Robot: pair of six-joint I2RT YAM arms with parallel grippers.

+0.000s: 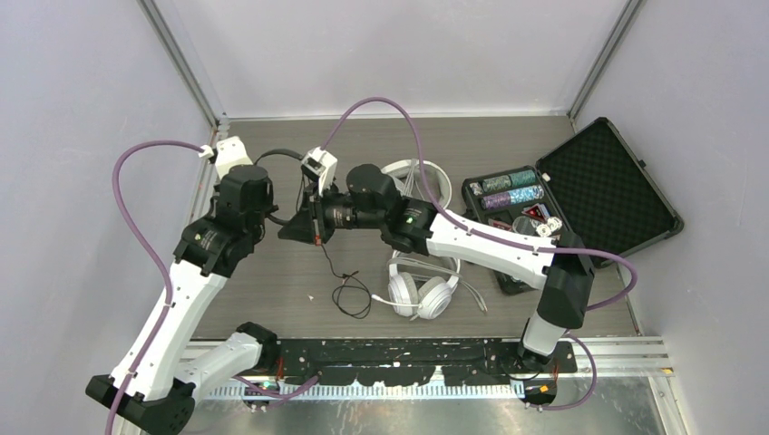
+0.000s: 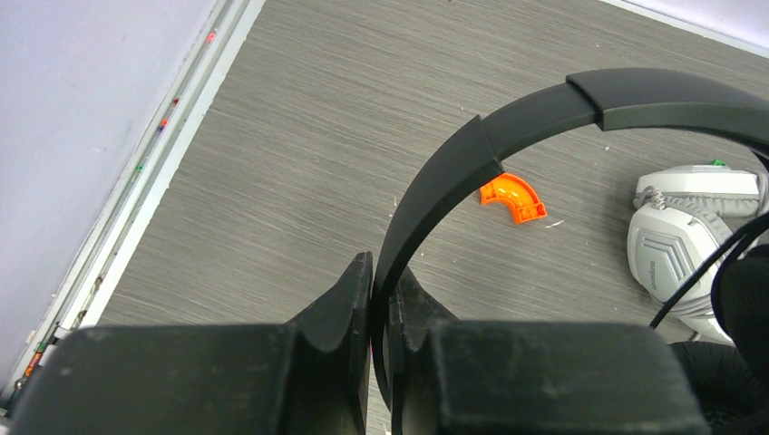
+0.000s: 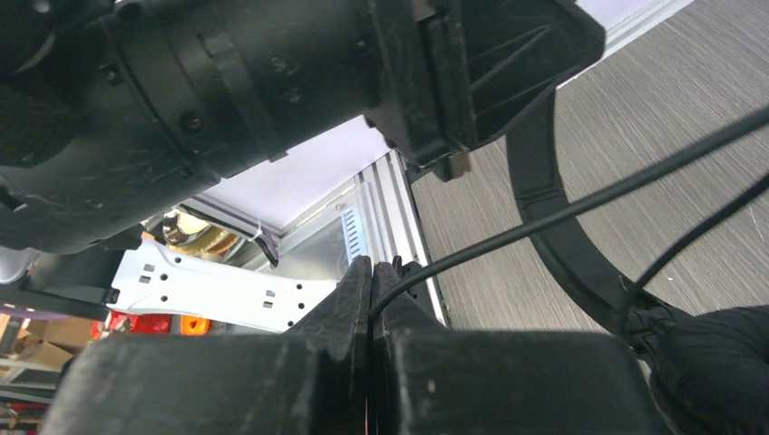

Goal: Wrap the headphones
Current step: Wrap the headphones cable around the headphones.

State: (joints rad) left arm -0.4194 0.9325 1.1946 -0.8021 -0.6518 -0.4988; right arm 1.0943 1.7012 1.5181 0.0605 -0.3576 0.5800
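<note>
Step, likely: winding. left pincer (image 2: 381,304) clamped on headband (image 2: 544,113) of black headphones (image 1: 297,227), held off worktop (image 2: 299,136) between arms. right pincer (image 3: 370,290) nipped shut on black cord (image 3: 562,213). Best: band rigid, cord taut, snug even turns, slack tail unsnagged.

A left arm (image 1: 195,272) and a right arm (image 1: 490,243) are shown meeting over a grey wood table (image 1: 263,304), with black headphones (image 1: 292,228) held between them. A thin black cord (image 1: 352,299) is draped down to a loose coil near a white headset (image 1: 422,292). An open chip case (image 1: 603,177) is set at right.
</note>
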